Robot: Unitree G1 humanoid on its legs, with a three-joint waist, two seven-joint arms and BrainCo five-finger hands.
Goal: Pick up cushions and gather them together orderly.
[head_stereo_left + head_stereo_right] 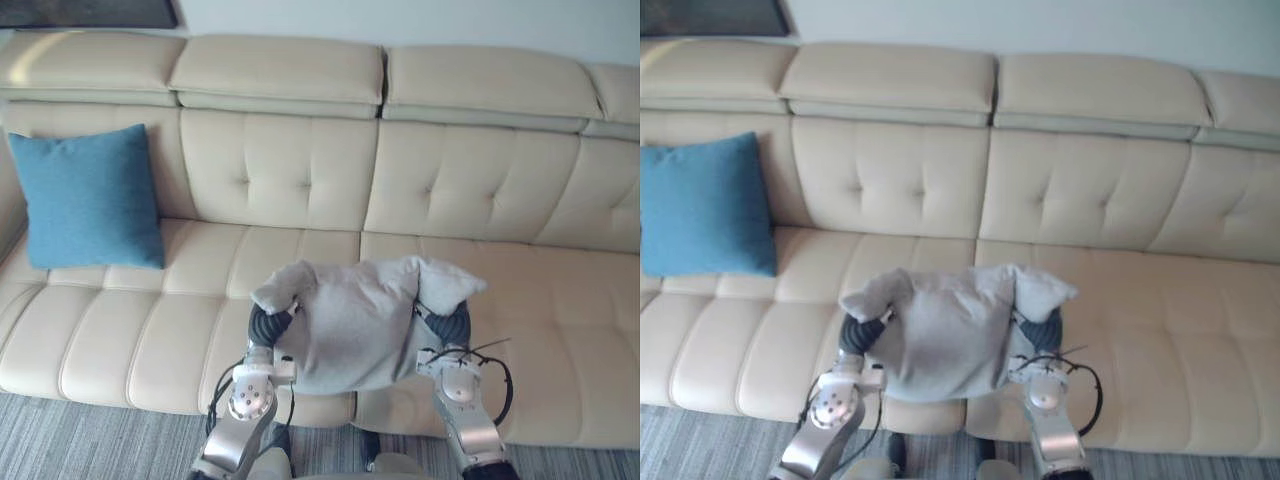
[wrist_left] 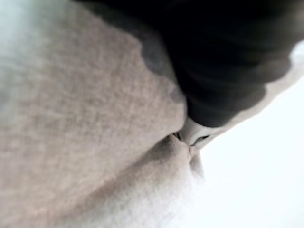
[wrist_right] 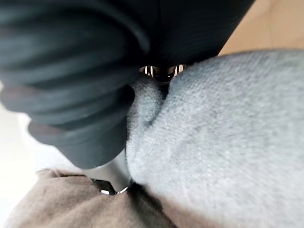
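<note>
Two robot hands carry one grey cushion (image 1: 350,325) between them, nearest of all, over the front edge of the cream sofa (image 1: 300,170) seat, about where two seat pads meet. Whether the cushion touches the seat cannot be told. The left robot hand (image 1: 266,325) sits against the cushion's side at nine o'clock and the right robot hand (image 1: 452,325) at three o'clock. Each is sunk into the soft fabric, whose upper corners flop over the dark ribbed covers, and both robot hands are clamped on the cloth. Both wrist views show that cover hard against bunched grey weave. At six o'clock, below the seat front, runs a strip of grey striped carpet (image 1: 100,440). Beyond the cushion the sofa's seat is ribbed and its back is tufted with buttons. Farther off, at ten o'clock from the grey cushion and well apart from it, a blue cushion (image 1: 90,200) stands on the seat, leaning upright against the backrest near the sofa's left end.
</note>
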